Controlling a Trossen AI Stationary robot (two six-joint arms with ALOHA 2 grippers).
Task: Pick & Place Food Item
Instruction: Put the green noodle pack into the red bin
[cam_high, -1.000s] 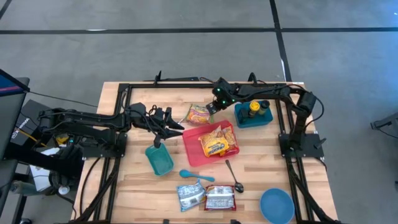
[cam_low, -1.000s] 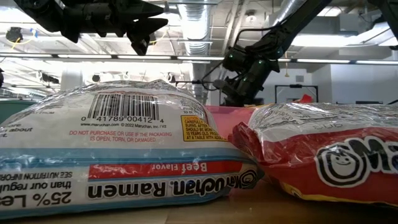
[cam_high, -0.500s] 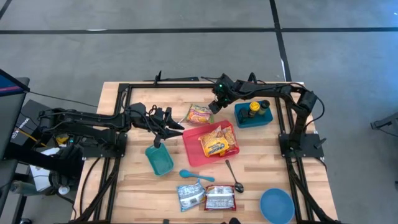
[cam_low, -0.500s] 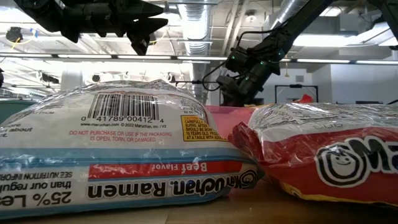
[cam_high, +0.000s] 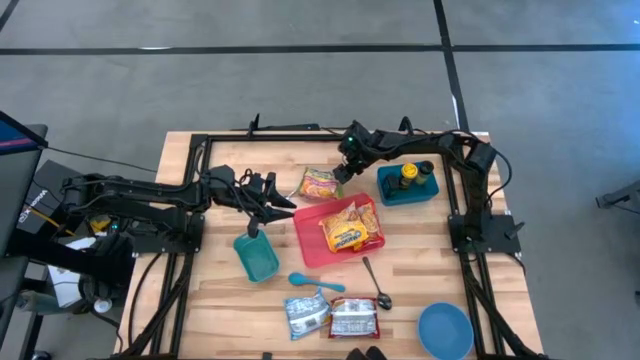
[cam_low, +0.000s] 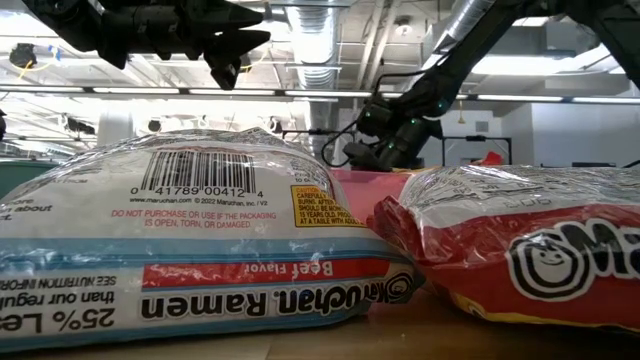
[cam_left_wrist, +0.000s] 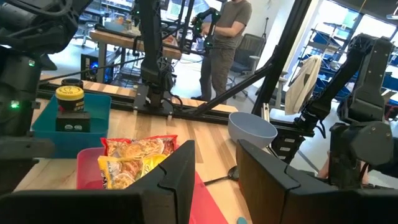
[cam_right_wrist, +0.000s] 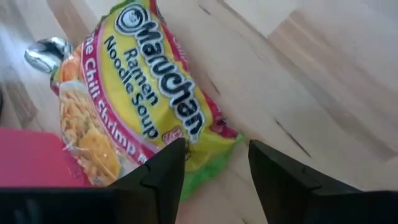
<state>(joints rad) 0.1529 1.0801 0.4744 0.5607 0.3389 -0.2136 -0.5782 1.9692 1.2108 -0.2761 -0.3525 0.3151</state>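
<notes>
Wooden table (cam_high: 200, 300) edge clear beside my parted right gripper (cam_high: 342, 170) | yellow ramen pack (cam_high: 321, 184) released beside red tray (cam_high: 308, 245) | five packs counted | left gripper (cam_high: 285, 207) empty, parted, idle

In the low view, the blue-banded ramen packet (cam_low: 200, 235) fills the foreground and runs off the frame's left edge; the red ramen packet (cam_low: 520, 245) runs off the right edge. Together they hide most of the table surface behind them.

In the right wrist view, the yellow noodle packet (cam_right_wrist: 134, 106) is partly covered at its lower end by the gripper's own dark fingers (cam_right_wrist: 161, 177). The pink tray (cam_right_wrist: 37, 158) is cut off by the left edge.

In the left wrist view, the person (cam_left_wrist: 227, 37) in the room beyond is cut off at the top edge. The label on the yellow-lidded jar (cam_left_wrist: 70, 99) is too small to read.
</notes>
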